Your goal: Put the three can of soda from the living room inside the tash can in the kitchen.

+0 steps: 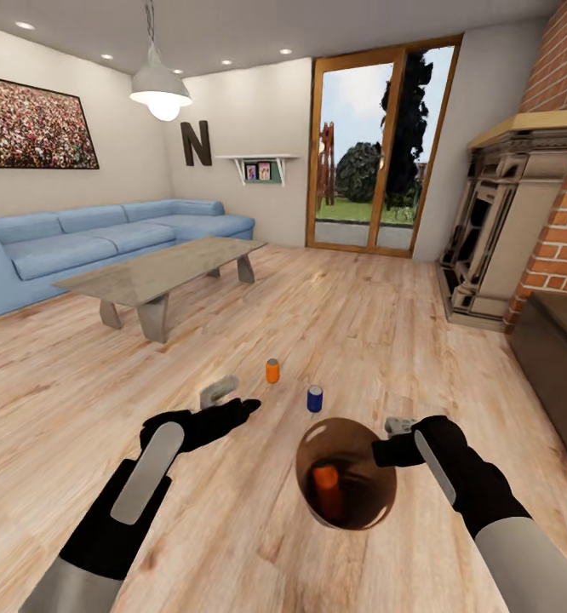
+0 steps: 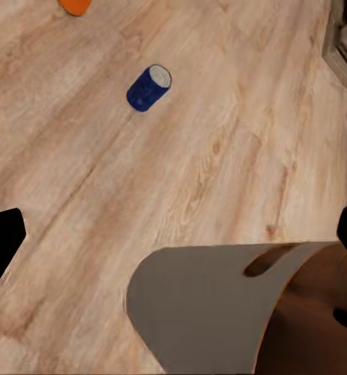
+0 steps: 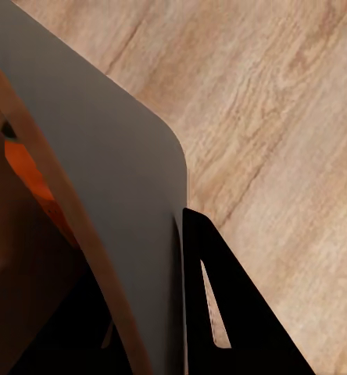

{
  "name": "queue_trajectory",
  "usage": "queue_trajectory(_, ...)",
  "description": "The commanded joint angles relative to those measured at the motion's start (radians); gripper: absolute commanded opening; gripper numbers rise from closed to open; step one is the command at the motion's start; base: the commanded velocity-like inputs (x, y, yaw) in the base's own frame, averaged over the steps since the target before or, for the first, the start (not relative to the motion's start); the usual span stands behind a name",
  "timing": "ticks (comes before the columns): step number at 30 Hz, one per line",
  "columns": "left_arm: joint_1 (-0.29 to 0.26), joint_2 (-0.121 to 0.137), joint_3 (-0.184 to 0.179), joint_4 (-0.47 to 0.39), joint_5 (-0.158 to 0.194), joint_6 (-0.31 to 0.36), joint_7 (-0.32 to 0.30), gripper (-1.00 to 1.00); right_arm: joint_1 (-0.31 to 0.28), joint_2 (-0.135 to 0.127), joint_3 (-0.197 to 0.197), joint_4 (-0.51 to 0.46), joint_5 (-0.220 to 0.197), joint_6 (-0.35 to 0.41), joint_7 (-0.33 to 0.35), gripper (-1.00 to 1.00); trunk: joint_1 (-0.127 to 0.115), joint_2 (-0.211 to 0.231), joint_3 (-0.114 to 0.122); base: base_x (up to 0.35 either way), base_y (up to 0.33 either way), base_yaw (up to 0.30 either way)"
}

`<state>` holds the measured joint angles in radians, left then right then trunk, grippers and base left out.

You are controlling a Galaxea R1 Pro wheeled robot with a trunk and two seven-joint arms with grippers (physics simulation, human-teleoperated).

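Wood floor [image 1: 335, 306], blue sofa [image 1: 88, 243], brick fireplace [image 1: 564, 170]

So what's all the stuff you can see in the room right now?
Orange soda can on floor: one, orange, standing on the wood floor ahead of the robot.
Blue soda can: one, dark blue, on the floor beside the orange one.
Orange soda can in bin: one, orange, inside the trash can.
Trash can: one, grey outside and brown inside, held up at its rim.
Sofa: one, blue, along the left wall.
Low table: one, grey, in front of the sofa.
Fireplace: one, brick surround, on the right.
Glass door: one, wood frame, far wall.
Letter N: one, black, on the wall.
Left gripper: black, holding nothing.
Right gripper: black, gripping the bin's rim.
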<state>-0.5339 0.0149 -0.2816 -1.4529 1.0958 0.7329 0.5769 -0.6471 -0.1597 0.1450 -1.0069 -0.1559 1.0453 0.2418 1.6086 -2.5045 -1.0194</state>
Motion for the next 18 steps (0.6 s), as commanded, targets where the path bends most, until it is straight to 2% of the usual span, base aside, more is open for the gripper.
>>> queue_trajectory(1,0.064,0.043,0.053,-0.026,0.002,-0.006,-0.014,1.00,-0.001,-0.007,-0.002,0.000,-0.019,0.002,0.004,-1.00,0.000,0.000,0.004,0.001,0.002,-0.132)
queue_trajectory(2,0.080,0.051,0.069,-0.031,0.002,-0.006,-0.020,1.00,-0.001,-0.008,-0.002,0.000,-0.019,0.002,0.004,-1.00,-0.001,0.001,0.008,0.001,0.002,-0.163)
queue_trajectory(4,0.156,0.074,0.156,-0.029,0.002,-0.009,-0.078,1.00,-0.007,-0.013,-0.002,0.000,-0.019,0.002,0.004,-1.00,-0.001,0.001,0.012,0.000,0.001,-0.228)
queue_trajectory(5,0.205,0.067,0.177,0.289,-0.023,-0.172,-0.162,1.00,-0.013,-0.031,-0.004,0.007,-0.020,0.002,0.004,-1.00,-0.001,0.001,0.012,0.031,0.005,-0.287)
queue_trajectory(6,0.204,0.066,0.169,0.326,-0.034,-0.194,-0.176,1.00,-0.013,-0.032,-0.004,0.008,-0.020,0.002,0.004,-1.00,-0.001,0.001,0.012,0.072,0.018,-0.288)
queue_trajectory(7,0.201,0.063,0.150,0.405,-0.072,-0.244,-0.231,1.00,-0.014,-0.033,-0.005,0.010,-0.021,0.002,0.004,-1.00,-0.001,0.001,0.012,0.193,0.067,-0.289)
queue_trajectory(8,0.198,0.058,0.130,0.486,-0.143,-0.294,-0.320,1.00,-0.022,-0.055,-0.007,0.011,-0.023,0.002,0.004,-1.00,-0.001,0.001,0.012,0.324,0.078,-0.230)
queue_trajectory(10,0.197,0.058,0.128,0.491,-0.149,-0.296,-0.326,1.00,-0.023,-0.069,-0.008,0.011,-0.025,0.002,0.005,-1.00,-0.001,0.001,0.012,0.334,0.045,-0.136)
queue_trajectory(12,0.195,0.057,0.126,0.497,-0.170,-0.293,-0.330,1.00,-0.024,-0.080,-0.017,0.011,-0.028,0.002,0.007,-1.00,-0.001,0.001,0.012,0.344,0.017,-0.051)
queue_trajectory(14,0.190,0.055,0.126,0.521,-0.203,-0.289,-0.331,1.00,-0.025,-0.083,-0.043,0.012,-0.029,0.002,0.009,-1.00,-0.001,0.001,0.012,0.347,0.007,-0.021)
queue_trajectory(18,0.152,0.038,0.125,0.610,-0.232,-0.288,-0.328,1.00,-0.025,-0.085,-0.085,0.011,-0.027,0.002,0.007,-1.00,-0.001,0.001,0.012,0.348,0.003,-0.008)
